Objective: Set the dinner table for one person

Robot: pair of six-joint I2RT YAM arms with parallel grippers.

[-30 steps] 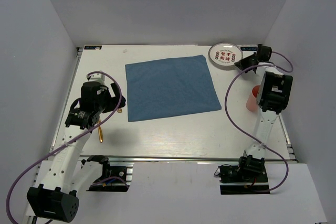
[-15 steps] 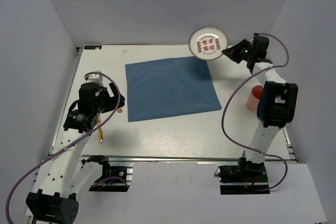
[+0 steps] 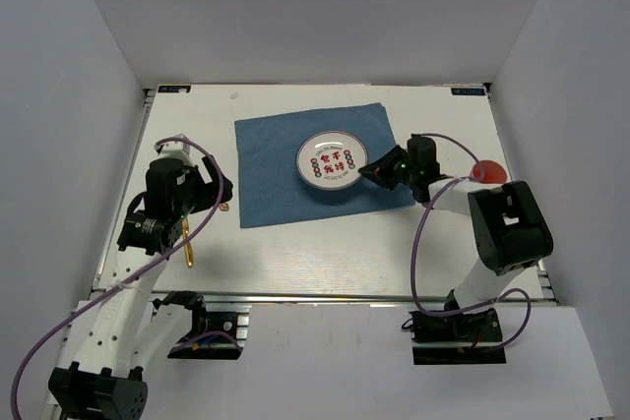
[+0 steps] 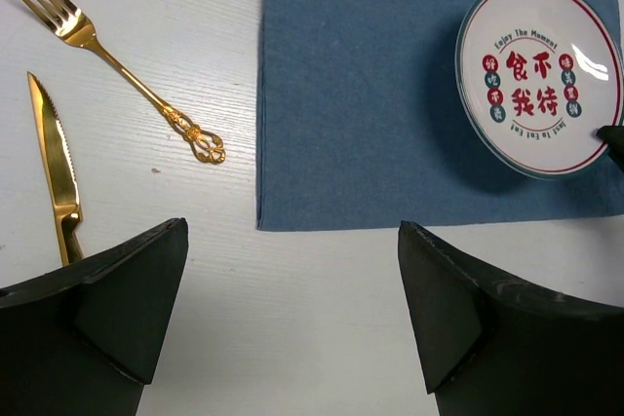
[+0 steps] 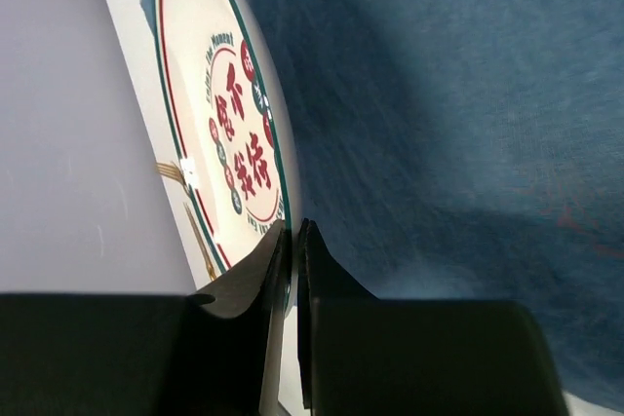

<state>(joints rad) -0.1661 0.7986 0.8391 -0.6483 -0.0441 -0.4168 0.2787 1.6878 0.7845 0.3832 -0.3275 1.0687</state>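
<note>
Nearly level plate [image 3: 333, 161] in right gripper [image 3: 371, 172]

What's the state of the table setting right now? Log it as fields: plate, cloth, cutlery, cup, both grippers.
plate: rim pinched by right gripper, over the blue cloth, seemingly not set down
blue cloth: flat on the dinner table
fork, knife: gold, on bare table left of cloth
cup: red, right edge, partly hidden
left gripper: open, empty, near the cutlery
</note>
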